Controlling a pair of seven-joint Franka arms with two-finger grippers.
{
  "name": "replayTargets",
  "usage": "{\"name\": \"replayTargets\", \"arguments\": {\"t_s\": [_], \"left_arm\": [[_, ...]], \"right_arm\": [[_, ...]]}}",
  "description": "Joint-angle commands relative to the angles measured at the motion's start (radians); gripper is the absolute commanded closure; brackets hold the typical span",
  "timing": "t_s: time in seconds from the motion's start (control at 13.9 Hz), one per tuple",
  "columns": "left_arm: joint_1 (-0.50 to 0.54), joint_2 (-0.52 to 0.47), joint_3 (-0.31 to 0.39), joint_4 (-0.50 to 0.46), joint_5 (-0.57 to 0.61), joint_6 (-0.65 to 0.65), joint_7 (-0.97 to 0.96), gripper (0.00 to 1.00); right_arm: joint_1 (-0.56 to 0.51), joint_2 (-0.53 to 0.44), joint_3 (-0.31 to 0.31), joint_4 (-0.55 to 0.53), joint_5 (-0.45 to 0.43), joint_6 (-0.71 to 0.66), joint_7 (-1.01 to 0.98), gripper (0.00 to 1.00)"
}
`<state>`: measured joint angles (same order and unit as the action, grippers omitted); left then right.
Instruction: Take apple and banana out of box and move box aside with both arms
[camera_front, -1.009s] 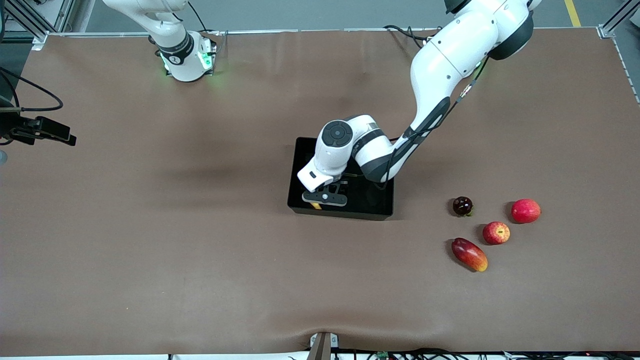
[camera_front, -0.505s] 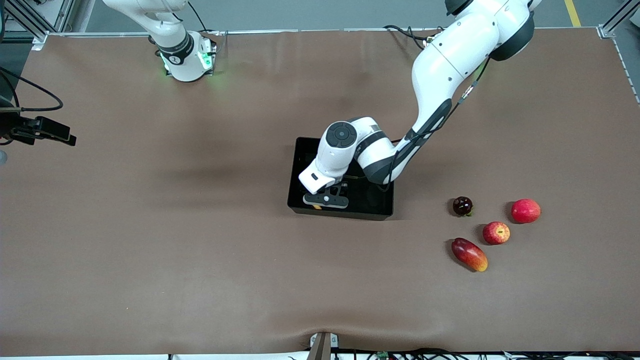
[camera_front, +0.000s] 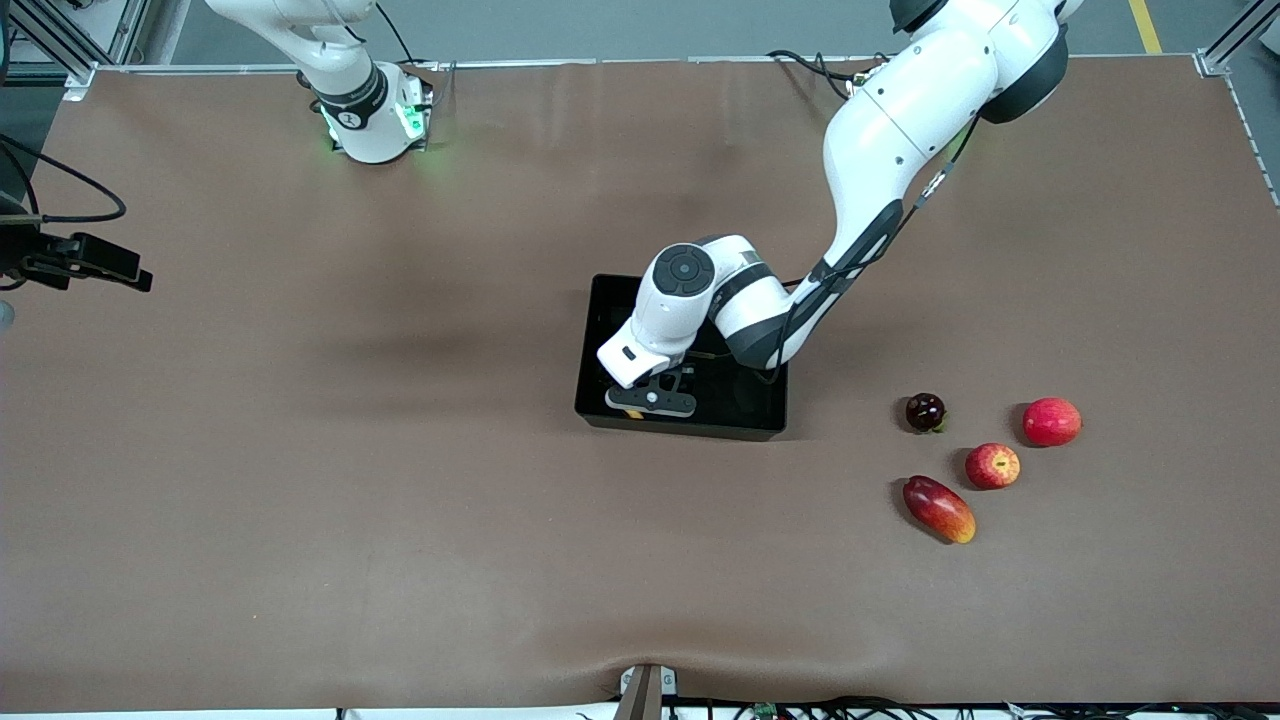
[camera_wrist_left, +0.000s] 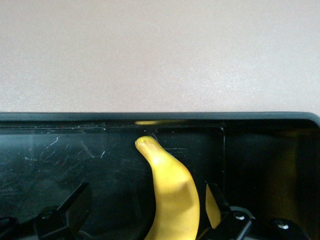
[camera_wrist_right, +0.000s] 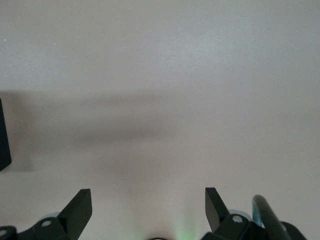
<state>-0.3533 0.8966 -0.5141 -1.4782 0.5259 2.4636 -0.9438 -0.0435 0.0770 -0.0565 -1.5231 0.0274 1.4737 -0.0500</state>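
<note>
- A brown mat covers the table.
- The black box sits mid-table; the banana lies in it, its tip almost at the wall nearest the front camera, long axis crosswise to that wall.
- The left gripper is low inside the box, fingers spread wide either side of the banana.
- The apple rests on the mat toward the left arm's end, beside the mango, a dark fruit and a red fruit.
- The right gripper waits with its fingers wide over bare mat.

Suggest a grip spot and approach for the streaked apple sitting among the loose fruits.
Probably take the apple top-down, fingers across its round middle, stem dimple up. Close across the line running between the mango and the plain red fruit, since those two sit closest and would crowd the fingers. The left gripper is over the box.
</note>
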Motion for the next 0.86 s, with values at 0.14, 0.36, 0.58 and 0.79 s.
{"name": "replayTargets", "arguments": {"t_s": [0.14,0.36,0.58,0.79], "left_arm": [[0.001,0.001,-0.006,-0.019,-0.004,0.020,0.010,0.00],[-0.012,0.010,-0.006,-0.017,-0.004,0.037,0.008,0.00],[-0.021,0.022,-0.004,-0.016,-0.004,0.058,0.004,0.00],[-0.024,0.053,-0.001,-0.016,0.005,0.095,0.002,0.00]], "right_arm": [[-0.022,0.012,0.012,0.023,0.019,-0.010,-0.001,0.00],[-0.022,0.012,0.012,0.023,0.019,-0.010,-0.001,0.00],[-0.022,0.013,0.012,0.023,0.017,-0.010,-0.001,0.00],[-0.022,0.013,0.012,0.024,0.017,-0.010,-0.001,0.00]]}}
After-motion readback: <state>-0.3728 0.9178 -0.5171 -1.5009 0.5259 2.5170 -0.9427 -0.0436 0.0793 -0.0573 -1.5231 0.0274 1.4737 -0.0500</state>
